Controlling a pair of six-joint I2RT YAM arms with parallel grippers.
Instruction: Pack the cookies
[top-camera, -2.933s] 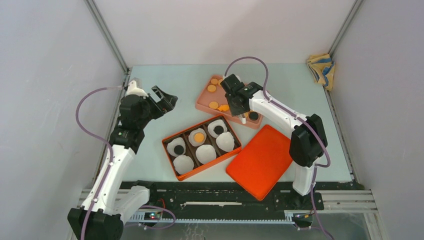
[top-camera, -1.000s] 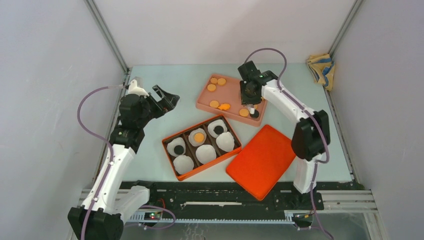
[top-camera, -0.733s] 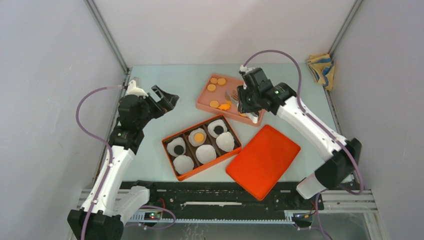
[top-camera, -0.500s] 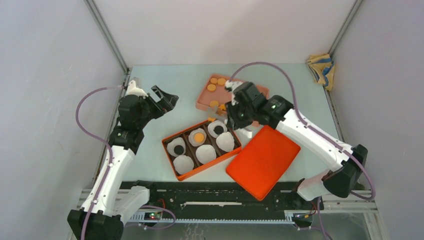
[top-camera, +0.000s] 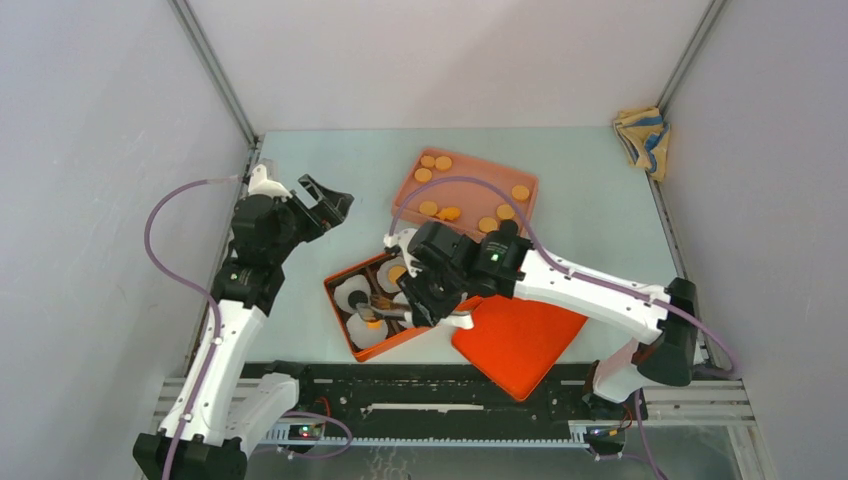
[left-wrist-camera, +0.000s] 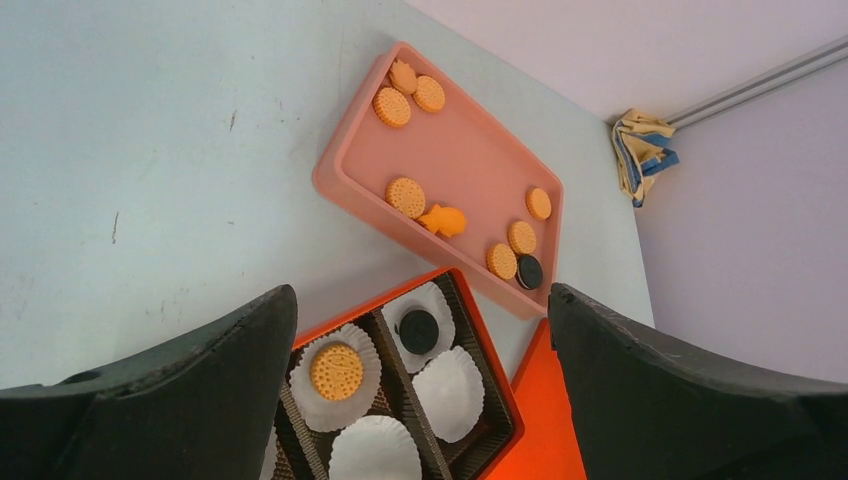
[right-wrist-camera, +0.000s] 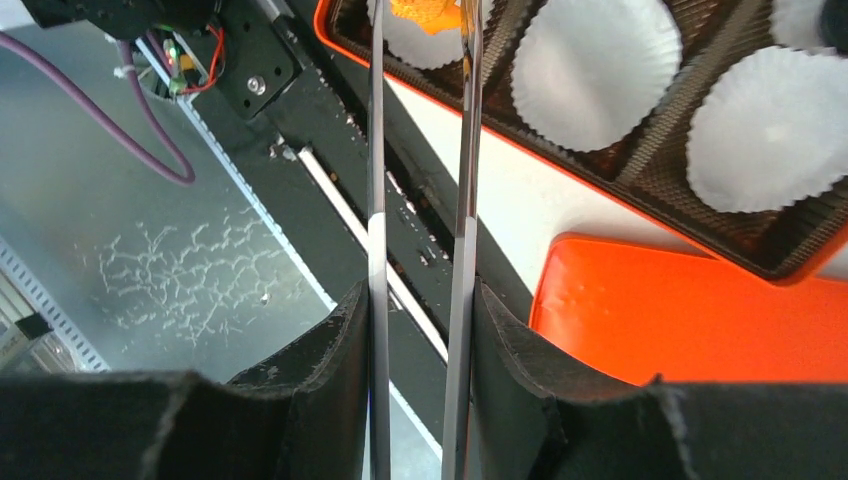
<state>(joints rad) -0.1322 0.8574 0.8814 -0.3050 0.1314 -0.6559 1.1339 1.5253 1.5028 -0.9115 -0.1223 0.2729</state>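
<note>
Several orange cookies (top-camera: 428, 161) lie in the pink tray (top-camera: 470, 190). The orange box (top-camera: 340, 283) holds white paper cups; two have a black cookie (top-camera: 357, 298) each. My right gripper (top-camera: 432, 298) is shut on metal tongs (right-wrist-camera: 466, 190). The tong tips pinch an orange cookie (right-wrist-camera: 428, 13) over the near-left cup (top-camera: 365, 335). In the left wrist view an orange cookie (left-wrist-camera: 335, 370) and a black cookie (left-wrist-camera: 418, 331) sit in cups. My left gripper (top-camera: 322, 203) hangs open and holds nothing, left of the tray.
An orange lid (top-camera: 520, 335) lies right of the box, partly under my right arm. A yellow and blue cloth (top-camera: 640, 138) sits in the far right corner. The black base rail (right-wrist-camera: 330, 150) runs just beyond the box's near edge.
My right arm swung from the pink tray down to the box, carrying an orange cookie in the tongs. The left arm has barely moved.
</note>
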